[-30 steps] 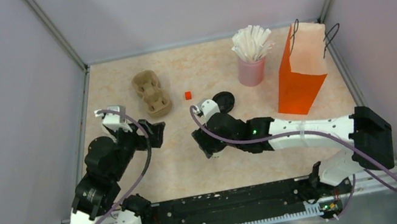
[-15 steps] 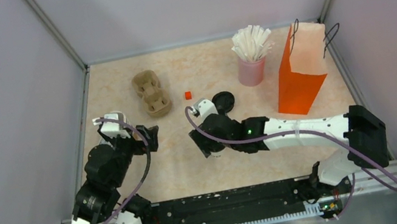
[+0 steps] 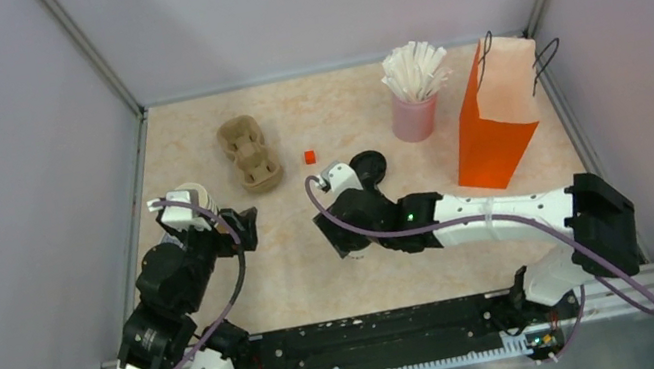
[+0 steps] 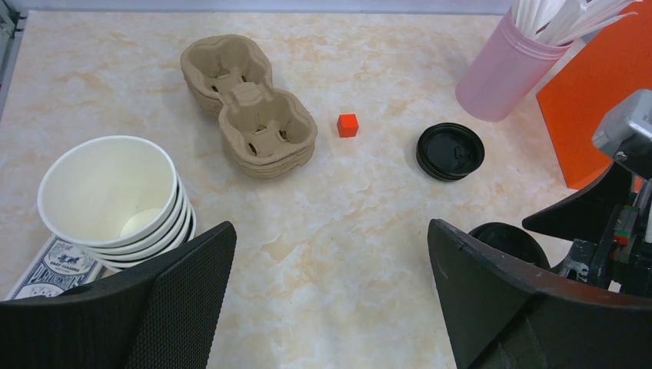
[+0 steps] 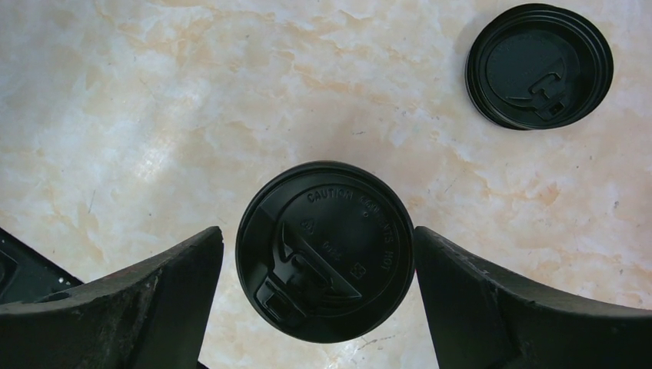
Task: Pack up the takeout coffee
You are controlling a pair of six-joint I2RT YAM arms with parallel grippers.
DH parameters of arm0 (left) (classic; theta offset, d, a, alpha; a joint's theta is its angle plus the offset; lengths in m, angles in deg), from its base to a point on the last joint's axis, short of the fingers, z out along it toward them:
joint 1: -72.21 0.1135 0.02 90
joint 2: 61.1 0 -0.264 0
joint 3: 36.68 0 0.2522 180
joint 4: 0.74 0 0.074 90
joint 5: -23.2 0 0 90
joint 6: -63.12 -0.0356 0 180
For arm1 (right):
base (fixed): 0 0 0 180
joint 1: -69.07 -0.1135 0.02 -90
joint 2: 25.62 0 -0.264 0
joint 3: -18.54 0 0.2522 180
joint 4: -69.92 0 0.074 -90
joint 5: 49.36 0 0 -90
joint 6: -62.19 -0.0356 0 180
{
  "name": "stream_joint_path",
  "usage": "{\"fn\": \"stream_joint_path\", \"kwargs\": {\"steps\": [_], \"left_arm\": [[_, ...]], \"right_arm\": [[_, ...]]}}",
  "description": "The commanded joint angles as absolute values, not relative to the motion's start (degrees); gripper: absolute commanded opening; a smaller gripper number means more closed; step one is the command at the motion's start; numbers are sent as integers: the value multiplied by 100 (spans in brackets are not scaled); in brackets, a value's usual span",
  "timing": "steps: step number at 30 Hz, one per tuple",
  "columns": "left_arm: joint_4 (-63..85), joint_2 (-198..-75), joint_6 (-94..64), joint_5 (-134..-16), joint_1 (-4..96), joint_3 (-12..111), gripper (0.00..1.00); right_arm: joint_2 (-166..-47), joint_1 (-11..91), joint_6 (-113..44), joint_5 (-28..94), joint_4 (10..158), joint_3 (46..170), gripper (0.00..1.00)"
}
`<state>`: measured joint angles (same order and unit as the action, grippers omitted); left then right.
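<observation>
The takeout coffee [image 5: 324,250] stands on the table, seen from above as a round black lid. My right gripper [image 5: 317,232] hangs over it, open, one finger on each side of the lid with a thin gap at both. From the top view my right gripper [image 3: 343,230] hides the cup. In the left wrist view only the lid's edge [image 4: 503,237] shows behind my finger. My left gripper [image 4: 330,231] is open over bare table, left of the cup, with nothing between its fingers. The orange bag [image 3: 493,125] stands open at the right.
A stack of spare black lids [image 3: 368,167] lies just beyond the coffee. A pink cup of white straws [image 3: 416,116] is left of the bag. The cardboard cup carrier [image 3: 250,154], a small red cube [image 3: 309,157] and stacked cream cups [image 4: 111,200] sit at the left.
My left arm has barely moved. My right gripper has barely moved over the coffee and stands about as wide as before.
</observation>
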<state>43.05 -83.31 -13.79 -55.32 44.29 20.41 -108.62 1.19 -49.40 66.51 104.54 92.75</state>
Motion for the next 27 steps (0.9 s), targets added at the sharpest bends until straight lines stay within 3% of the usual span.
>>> {"fn": "stream_joint_path", "kwargs": {"steps": [1,16,27], "left_arm": [[4089,-8298,-1464,-5463,4421,2005,99],[4062,-8323,-1484,-5445,4425,1971,99],[4024,-8352,-1466,-5590,4420,1957,99]], "right_arm": [[-11038,77,-4918,6675,10343,9356,91],[-10718,321,-5432,6909,11101,9095,80],[-8718,1167,-6957,7816,13104,8083,76]]}}
